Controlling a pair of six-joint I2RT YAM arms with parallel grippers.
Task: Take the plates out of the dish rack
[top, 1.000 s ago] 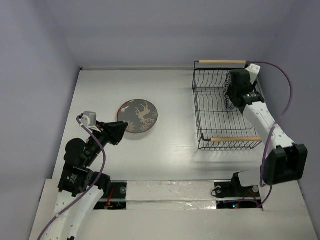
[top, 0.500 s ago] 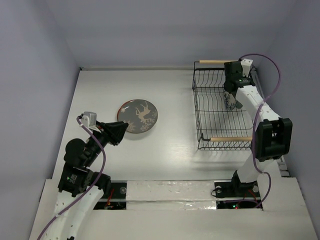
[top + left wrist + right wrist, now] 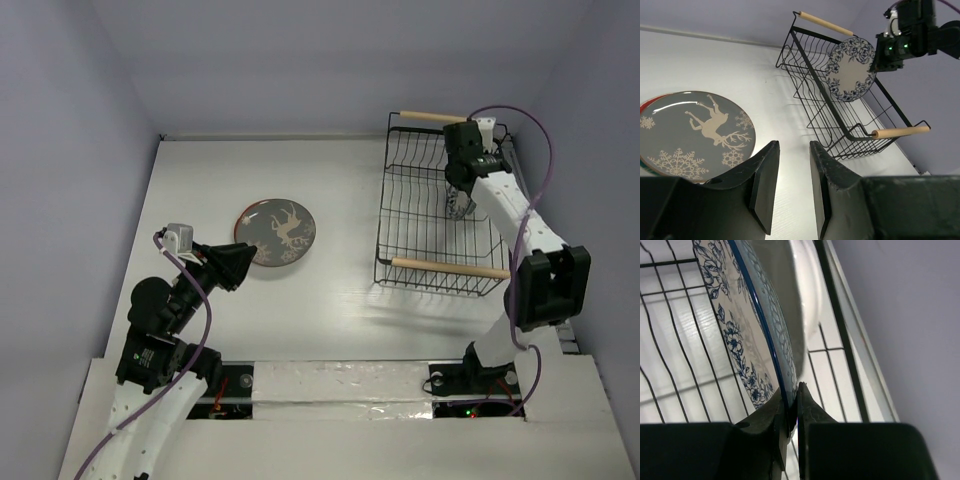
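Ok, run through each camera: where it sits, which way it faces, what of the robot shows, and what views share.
Top external: above and behind the bases, looking down on the table; both arms show, plus the dish rack and grey deer plate.
Left wrist: low on the left, facing across towards the rack; its own left tool frames the bottom.
Right wrist: inside the rack, facing the floral-rimmed plate; the right tool pinches its rim.
Shared: left wrist and top both see deer plate and rack.
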